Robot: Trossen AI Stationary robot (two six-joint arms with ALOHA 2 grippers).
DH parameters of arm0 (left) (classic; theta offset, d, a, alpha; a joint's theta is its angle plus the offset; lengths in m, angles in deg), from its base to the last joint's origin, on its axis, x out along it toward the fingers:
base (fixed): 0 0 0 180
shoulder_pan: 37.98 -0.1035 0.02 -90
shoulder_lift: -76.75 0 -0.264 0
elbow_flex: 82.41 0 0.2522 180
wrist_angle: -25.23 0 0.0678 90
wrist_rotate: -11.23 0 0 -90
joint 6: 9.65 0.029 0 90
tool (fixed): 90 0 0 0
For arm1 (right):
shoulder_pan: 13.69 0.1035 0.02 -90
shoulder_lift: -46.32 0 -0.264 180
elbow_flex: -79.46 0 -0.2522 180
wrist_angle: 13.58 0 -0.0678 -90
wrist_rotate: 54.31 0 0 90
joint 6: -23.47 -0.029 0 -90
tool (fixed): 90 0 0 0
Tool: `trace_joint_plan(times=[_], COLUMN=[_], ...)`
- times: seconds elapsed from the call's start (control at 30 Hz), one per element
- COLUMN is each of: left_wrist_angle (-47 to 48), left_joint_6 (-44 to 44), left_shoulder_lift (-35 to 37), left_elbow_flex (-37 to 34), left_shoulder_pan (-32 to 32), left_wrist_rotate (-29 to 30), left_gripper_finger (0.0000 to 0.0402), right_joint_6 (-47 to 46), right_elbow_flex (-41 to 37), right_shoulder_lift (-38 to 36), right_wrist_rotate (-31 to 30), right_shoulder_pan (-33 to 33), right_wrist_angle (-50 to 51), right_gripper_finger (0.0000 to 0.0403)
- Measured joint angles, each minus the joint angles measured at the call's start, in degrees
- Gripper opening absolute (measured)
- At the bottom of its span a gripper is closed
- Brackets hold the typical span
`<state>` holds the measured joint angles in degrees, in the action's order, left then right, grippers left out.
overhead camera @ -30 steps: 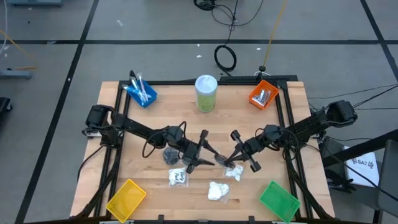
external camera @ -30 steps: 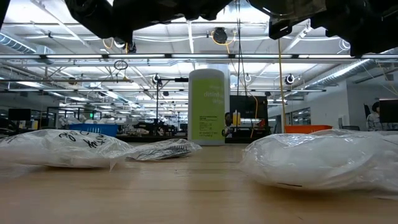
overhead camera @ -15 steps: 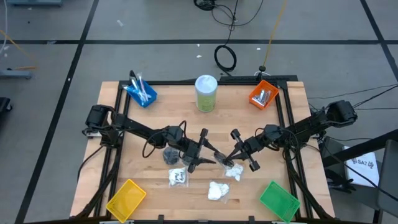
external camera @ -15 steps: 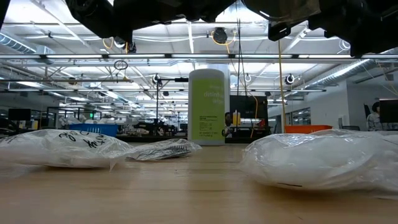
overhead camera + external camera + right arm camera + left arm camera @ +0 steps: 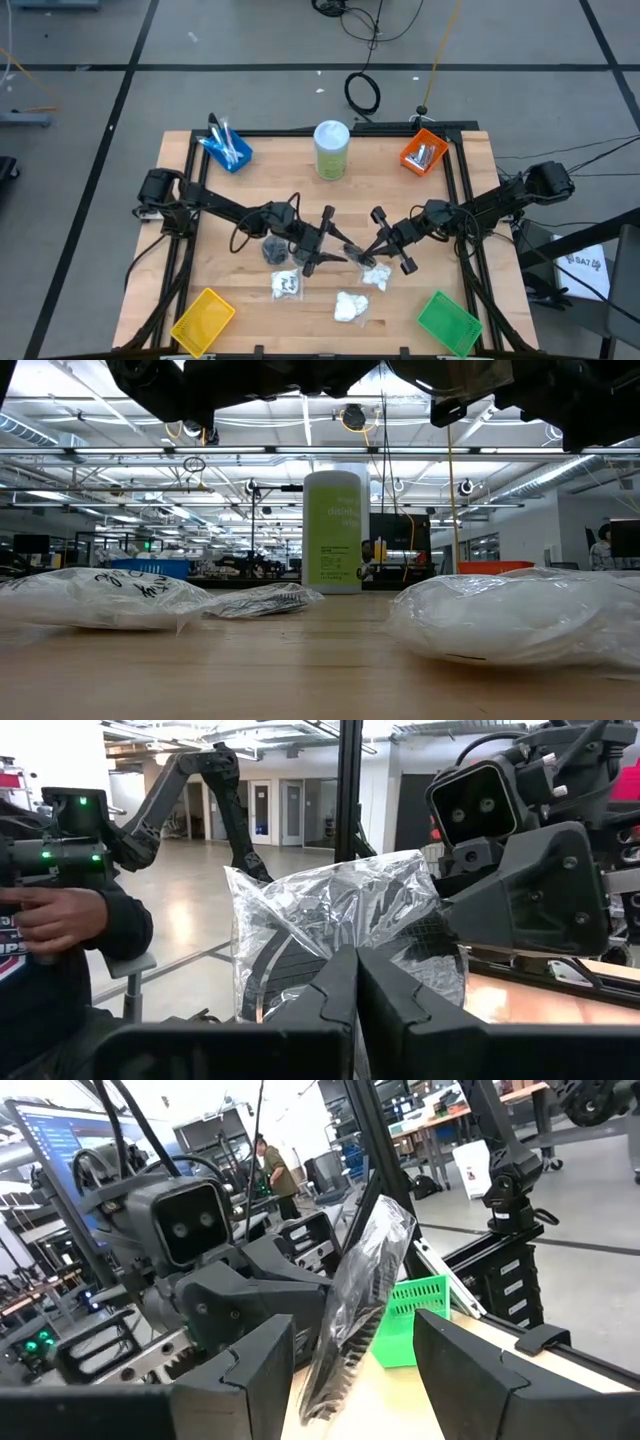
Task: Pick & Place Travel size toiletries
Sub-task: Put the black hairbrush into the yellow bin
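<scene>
A: The clear bag (image 5: 345, 935) with a dark comb-like thing inside hangs mid-table, and the right gripper (image 5: 366, 258) has its fingers pinched tight on the plastic

B: And the left gripper (image 5: 350, 1370) faces it with its fingers parted either side of the bag, not gripping it as far as I can see

A: So how far along? The blue bin (image 5: 226, 150) has sticks in it, the orange bin (image 5: 424, 153) holds silver tubes

B: But the yellow bin (image 5: 203, 319) and green bin (image 5: 447, 322) look bare, and three white packets (image 5: 349, 306) plus a dark bagged item (image 5: 273, 249) lie on the wood, so I'd say around half is left

A: What's in those packets I can't make out, and from table height both arms are cut off above
</scene>
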<state>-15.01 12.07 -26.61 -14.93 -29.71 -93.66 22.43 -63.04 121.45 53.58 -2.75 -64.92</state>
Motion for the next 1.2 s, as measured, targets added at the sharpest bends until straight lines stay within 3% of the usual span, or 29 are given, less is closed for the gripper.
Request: trace_joint_plan(times=[0.43,0.53,0.7,0.8,0.97,1.2], left_wrist_angle=[4.2,4.24,4.36,5.07,17.35,42.84], left_joint_6=[-0.21,1.68,1.95,0.33,-0.93,-11.06], left_shoulder_lift=[-2.0,-1.94,-1.96,-1.57,4.54,18.91], left_elbow_flex=[4.1,4.1,4.06,4.06,4.02,4.02], left_shoulder_pan=[0.0,0.0,0.02,0.08,1.67,7.51], left_wrist_rotate=[0.96,0.96,-0.04,-0.12,1.97,14.12], left_gripper_finger=[0.0189,0.0149,0.0028,0.0019,0.0014,0.0014], right_joint_6=[-0.24,-0.24,-0.26,-0.35,-2.64,-4.21], right_elbow_flex=[0.01,-0.01,0.01,-0.01,-0.01,-0.01], right_shoulder_lift=[-0.04,-0.02,-0.02,-0.02,-0.02,-0.63], right_wrist_rotate=[-0.02,-0.02,-0.02,-0.06,-1.46,-2.31], right_shoulder_pan=[0.02,0.02,0.02,0.02,0.02,-1.52], right_wrist_angle=[0.63,0.76,0.66,0.75,1.43,4.79], right_gripper_finger=[0.0,0.0,0.0,0.0,0.0026,0.0136])
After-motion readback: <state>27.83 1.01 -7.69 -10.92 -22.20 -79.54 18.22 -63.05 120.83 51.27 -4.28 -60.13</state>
